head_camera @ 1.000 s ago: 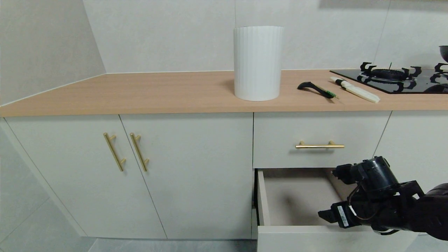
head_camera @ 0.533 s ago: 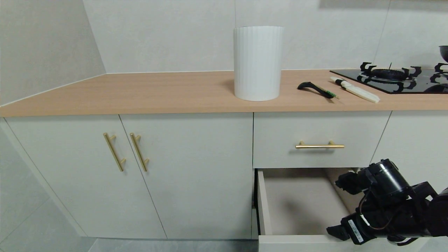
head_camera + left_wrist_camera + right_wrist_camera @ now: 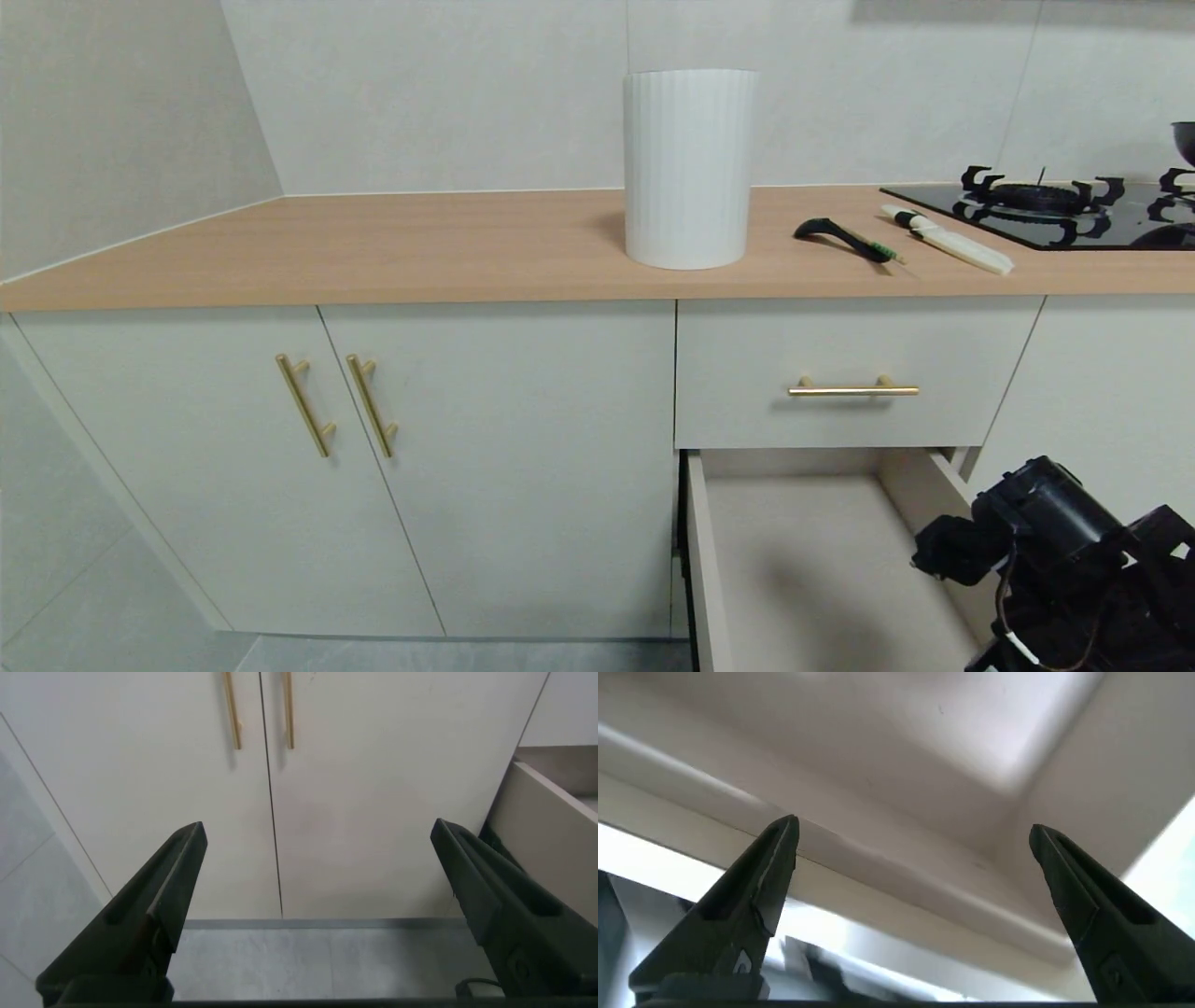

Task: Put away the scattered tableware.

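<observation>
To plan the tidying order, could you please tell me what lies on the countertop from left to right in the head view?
white ribbed container → black spoon with a green-tipped handle → white utensil with a black band

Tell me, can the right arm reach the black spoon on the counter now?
Probably yes: the right gripper hangs open, low at the open drawer, so it must rise past the counter edge; the spoon lies free.

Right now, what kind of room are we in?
Most likely a home kitchen: a gas hob is set into a wooden countertop, with cabinet doors and an open drawer below it.
</observation>
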### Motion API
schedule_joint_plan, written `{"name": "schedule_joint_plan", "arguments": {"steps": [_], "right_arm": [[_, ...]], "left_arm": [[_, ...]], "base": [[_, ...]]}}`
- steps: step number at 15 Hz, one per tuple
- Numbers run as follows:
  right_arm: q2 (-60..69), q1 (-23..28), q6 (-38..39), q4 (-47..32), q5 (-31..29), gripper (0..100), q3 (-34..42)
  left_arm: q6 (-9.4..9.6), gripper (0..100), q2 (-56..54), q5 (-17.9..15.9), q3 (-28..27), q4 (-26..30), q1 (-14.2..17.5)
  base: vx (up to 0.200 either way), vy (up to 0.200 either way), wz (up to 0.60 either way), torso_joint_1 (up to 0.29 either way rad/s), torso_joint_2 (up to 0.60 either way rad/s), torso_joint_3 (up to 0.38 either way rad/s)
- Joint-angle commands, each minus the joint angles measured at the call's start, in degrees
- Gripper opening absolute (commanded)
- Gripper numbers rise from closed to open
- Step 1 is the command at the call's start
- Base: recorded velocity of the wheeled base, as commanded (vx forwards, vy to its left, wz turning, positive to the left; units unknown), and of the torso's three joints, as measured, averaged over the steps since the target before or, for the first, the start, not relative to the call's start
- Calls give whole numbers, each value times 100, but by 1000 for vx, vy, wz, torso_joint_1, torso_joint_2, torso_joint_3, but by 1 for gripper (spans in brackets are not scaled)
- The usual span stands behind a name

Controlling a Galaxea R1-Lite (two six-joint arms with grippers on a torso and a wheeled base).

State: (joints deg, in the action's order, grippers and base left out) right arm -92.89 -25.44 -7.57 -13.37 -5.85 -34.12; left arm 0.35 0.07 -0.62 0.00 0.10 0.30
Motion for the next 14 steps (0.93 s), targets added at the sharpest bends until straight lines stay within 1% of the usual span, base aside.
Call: {"name": "schedule_joint_plan", "arguments": {"steps": [1, 3, 4, 5, 6, 7, 10, 12, 14], "right_arm": [[219, -57, -113, -87, -4, 100, -24], [201, -40, 19, -60, -30, 100, -209], [201, -22, 353, -51, -21, 100, -358], [210, -31, 1029, -34, -21, 100, -684], [236, -22, 1399, -34, -4, 100, -859], [351, -5, 1566, -34, 5, 100, -921], [632, 83, 1557, 45, -4, 100, -938], [667, 110, 1566, 283, -4, 100, -903], [667, 136, 1557, 309, -13, 100, -894]], "left_arm": [[9, 100, 1, 1, 0, -1, 5], [0, 100, 1, 1, 0, -1, 5], [0, 100, 1, 1, 0, -1, 5], [0, 100, 1, 1, 0, -1, 5], [0, 100, 1, 1, 0, -1, 5], [0, 100, 1, 1, 0, -1, 5], [0, 100, 1, 1, 0, -1, 5], [0, 100, 1, 1, 0, -1, 5], [0, 100, 1, 1, 0, -1, 5]], "base": [[0, 0, 0, 0, 0, 0], [0, 0, 0, 0, 0, 0], [0, 0, 0, 0, 0, 0], [0, 0, 0, 0, 0, 0], [0, 0, 0, 0, 0, 0], [0, 0, 0, 0, 0, 0], [0, 0, 0, 0, 0, 0], [0, 0, 0, 0, 0, 0], [0, 0, 0, 0, 0, 0]]}}
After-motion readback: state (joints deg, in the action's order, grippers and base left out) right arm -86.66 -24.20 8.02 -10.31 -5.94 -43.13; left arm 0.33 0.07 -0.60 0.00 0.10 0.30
